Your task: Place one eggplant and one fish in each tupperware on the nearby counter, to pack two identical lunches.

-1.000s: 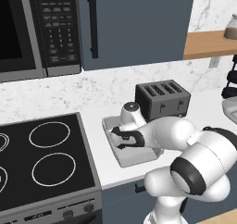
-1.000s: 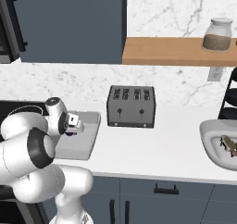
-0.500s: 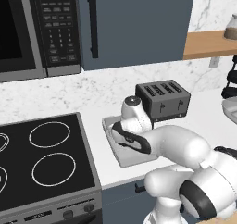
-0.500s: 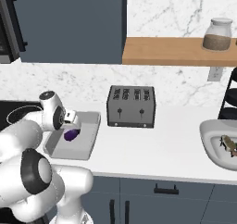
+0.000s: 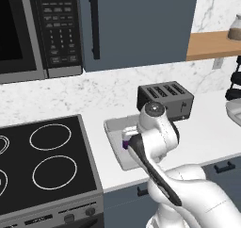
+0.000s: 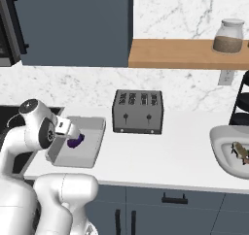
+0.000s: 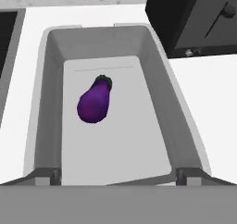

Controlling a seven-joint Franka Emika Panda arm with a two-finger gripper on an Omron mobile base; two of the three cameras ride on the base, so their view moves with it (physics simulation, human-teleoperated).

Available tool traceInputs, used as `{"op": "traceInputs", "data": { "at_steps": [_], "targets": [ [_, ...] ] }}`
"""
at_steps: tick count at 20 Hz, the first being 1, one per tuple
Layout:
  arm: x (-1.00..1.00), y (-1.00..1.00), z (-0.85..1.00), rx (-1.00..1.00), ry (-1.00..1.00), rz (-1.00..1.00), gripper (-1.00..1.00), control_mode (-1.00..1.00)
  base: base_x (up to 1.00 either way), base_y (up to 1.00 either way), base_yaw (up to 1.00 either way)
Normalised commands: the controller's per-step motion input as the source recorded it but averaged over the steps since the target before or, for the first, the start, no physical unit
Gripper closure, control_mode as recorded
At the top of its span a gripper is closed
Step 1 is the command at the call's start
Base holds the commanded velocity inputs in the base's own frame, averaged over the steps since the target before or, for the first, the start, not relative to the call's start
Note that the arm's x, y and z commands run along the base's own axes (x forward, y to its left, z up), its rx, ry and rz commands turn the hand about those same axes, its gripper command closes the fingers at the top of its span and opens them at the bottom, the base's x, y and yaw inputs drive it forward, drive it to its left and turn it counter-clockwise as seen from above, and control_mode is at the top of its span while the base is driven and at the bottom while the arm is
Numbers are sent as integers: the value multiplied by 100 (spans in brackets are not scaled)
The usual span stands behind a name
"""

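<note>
A glossy purple eggplant [image 7: 95, 102] lies loose on the floor of the pale grey tupperware [image 7: 159, 93], stem end toward the far wall. My gripper [image 7: 118, 177] hovers just above the container's near end, open, with a dark tip at each side and nothing between them. From the right base view, the gripper [image 6: 72, 134] hangs over the tupperware [image 6: 95, 132] with the eggplant [image 6: 74, 142] below it. The arm hides most of the tupperware [image 5: 114, 128] in the left base view. A brownish fish [image 6: 239, 150] lies in the white basin at the far right.
A black toaster [image 6: 137, 111] stands right of the tupperware on the white counter [image 6: 146, 156]. The black stovetop [image 5: 42, 166] borders the container's left side, with a microwave [image 5: 28, 29] above. A wooden shelf [image 6: 185, 53] carries a jar [image 6: 228, 36].
The jaws have opened wide and let the eggplant go; it now rests in the tupperware. The hand has drawn back slightly toward the container's near end.
</note>
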Motion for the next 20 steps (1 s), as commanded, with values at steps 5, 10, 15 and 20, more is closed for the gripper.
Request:
{"op": "traceInputs", "data": {
  "at_steps": [5, 10, 15, 20],
  "targets": [
    [-91, -39, 55, 2, -30, 0, -100, -100, 0, 0, 0],
    [-93, -30, 65, 1, -31, 0, -100, -100, 0, 0, 0],
    [-57, -63, 11, 6, -9, 0, -100, -100, 0, 0, 0],
    [0, 0, 0, 0, 0, 0, -100, 100, -37, -75, 1]
  ]
}}
